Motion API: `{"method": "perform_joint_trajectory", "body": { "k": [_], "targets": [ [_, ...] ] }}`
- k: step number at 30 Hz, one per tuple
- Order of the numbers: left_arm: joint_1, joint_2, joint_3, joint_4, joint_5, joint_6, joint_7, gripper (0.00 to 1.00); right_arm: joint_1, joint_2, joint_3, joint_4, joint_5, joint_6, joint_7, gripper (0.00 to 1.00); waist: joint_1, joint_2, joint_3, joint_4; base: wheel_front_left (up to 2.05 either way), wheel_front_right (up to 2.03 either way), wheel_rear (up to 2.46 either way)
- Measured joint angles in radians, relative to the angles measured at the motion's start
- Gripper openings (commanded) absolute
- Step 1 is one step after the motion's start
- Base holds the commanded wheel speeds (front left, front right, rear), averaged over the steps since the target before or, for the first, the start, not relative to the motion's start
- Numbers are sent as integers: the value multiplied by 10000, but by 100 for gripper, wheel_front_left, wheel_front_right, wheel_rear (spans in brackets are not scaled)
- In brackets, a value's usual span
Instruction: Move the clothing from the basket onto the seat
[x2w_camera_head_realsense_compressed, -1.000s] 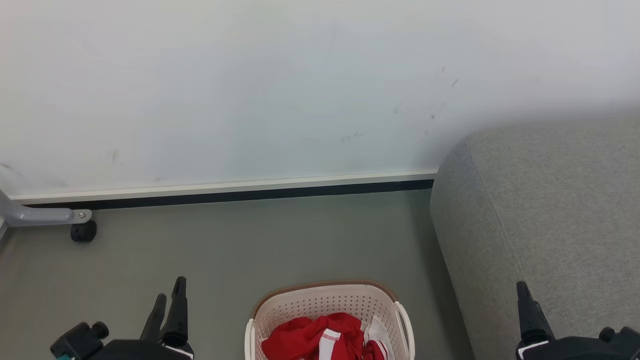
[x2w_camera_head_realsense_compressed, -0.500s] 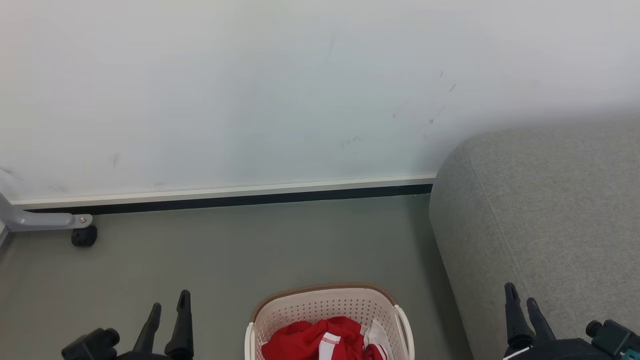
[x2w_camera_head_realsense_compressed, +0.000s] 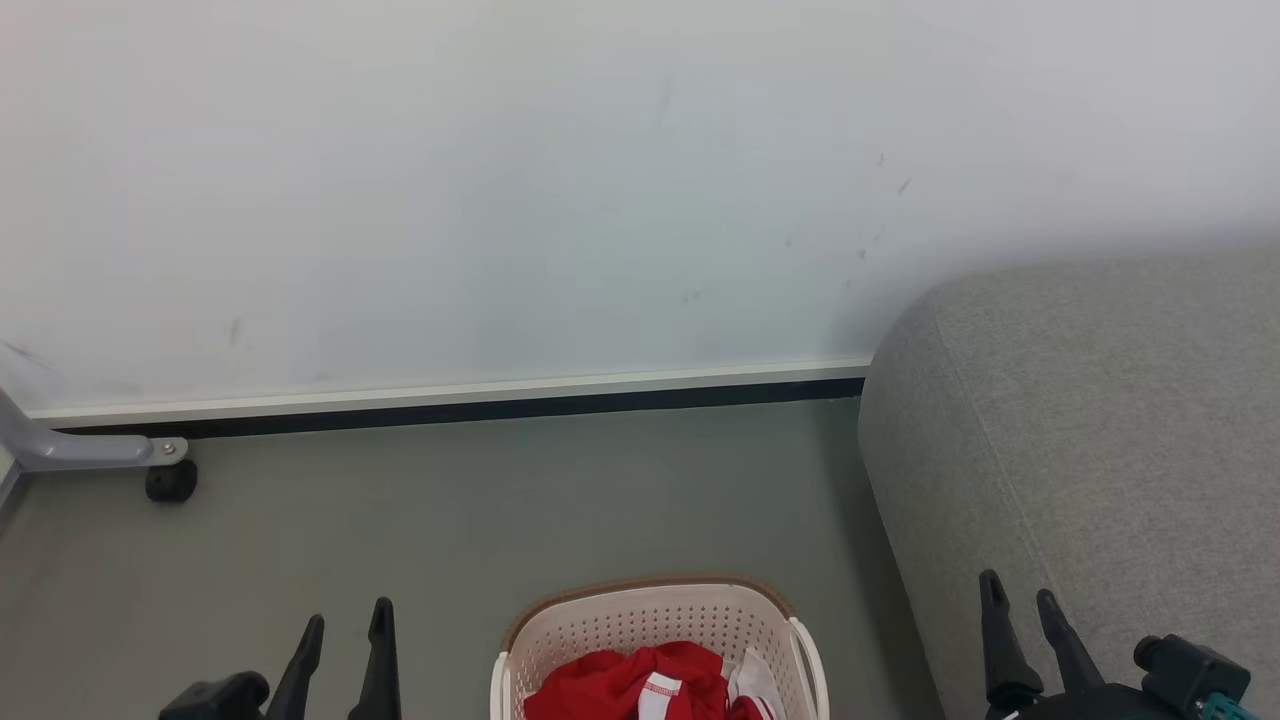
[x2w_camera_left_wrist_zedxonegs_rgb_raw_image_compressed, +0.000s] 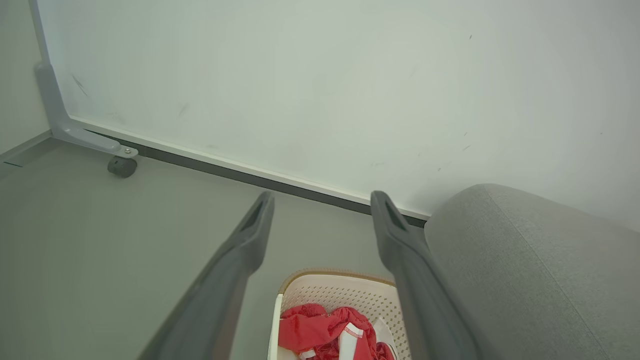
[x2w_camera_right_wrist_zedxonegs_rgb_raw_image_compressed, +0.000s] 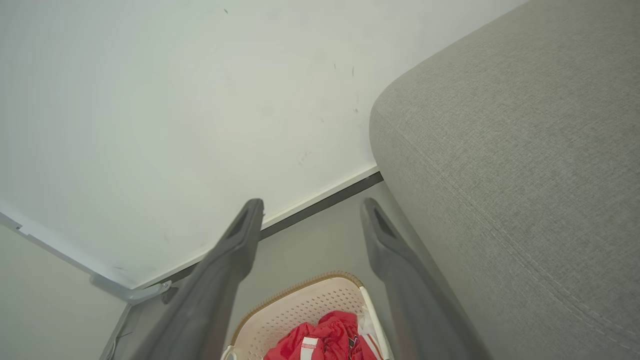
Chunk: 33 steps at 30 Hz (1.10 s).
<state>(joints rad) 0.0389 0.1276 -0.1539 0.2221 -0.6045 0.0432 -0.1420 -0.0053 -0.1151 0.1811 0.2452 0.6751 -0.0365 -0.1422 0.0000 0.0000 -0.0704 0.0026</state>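
The cream perforated basket (x2w_camera_head_realsense_compressed: 640, 615) with a brown rim stands on the floor at the bottom centre of the head view. Crumpled red clothing (x2w_camera_head_realsense_compressed: 625, 685) with white trim lies inside it; the basket (x2w_camera_left_wrist_zedxonegs_rgb_raw_image_compressed: 345, 292) and clothing (x2w_camera_left_wrist_zedxonegs_rgb_raw_image_compressed: 320, 332) also show in the left wrist view, and the basket (x2w_camera_right_wrist_zedxonegs_rgb_raw_image_compressed: 300, 305) and clothing (x2w_camera_right_wrist_zedxonegs_rgb_raw_image_compressed: 330, 340) in the right wrist view. The grey fabric seat (x2w_camera_head_realsense_compressed: 1100, 440) rises to the right of the basket. My left gripper (x2w_camera_head_realsense_compressed: 347, 622) stands open to the basket's left, empty. My right gripper (x2w_camera_head_realsense_compressed: 1020, 592) is open and empty in front of the seat's side.
A pale wall panel (x2w_camera_head_realsense_compressed: 560, 200) with a white and black base strip runs across behind the basket. Its grey foot with a black caster (x2w_camera_head_realsense_compressed: 170, 480) stands at the far left. Grey floor (x2w_camera_head_realsense_compressed: 500, 500) lies between wall and basket.
The head view has shifted a little, so wall and basket sit lower. Both grippers have turned: the left one's fingers now stand upright, and the right one shows both fingers and sits further left.
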Motion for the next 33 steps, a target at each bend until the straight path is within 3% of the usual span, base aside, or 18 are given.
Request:
{"method": "perform_joint_trajectory", "body": {
  "k": [18,33],
  "targets": [
    [311,44,-263,-27,1914,360,-548,100,158,-176,575,-54,-1958,-272,-541,100,0,0,-131,-20,0,0,0],
    [521,-25,-462,15,3221,347,-1022,100,268,-313,1014,-100,-3693,-491,-999,100,0,0,-240,-31,0,0,0]
  ]
}}
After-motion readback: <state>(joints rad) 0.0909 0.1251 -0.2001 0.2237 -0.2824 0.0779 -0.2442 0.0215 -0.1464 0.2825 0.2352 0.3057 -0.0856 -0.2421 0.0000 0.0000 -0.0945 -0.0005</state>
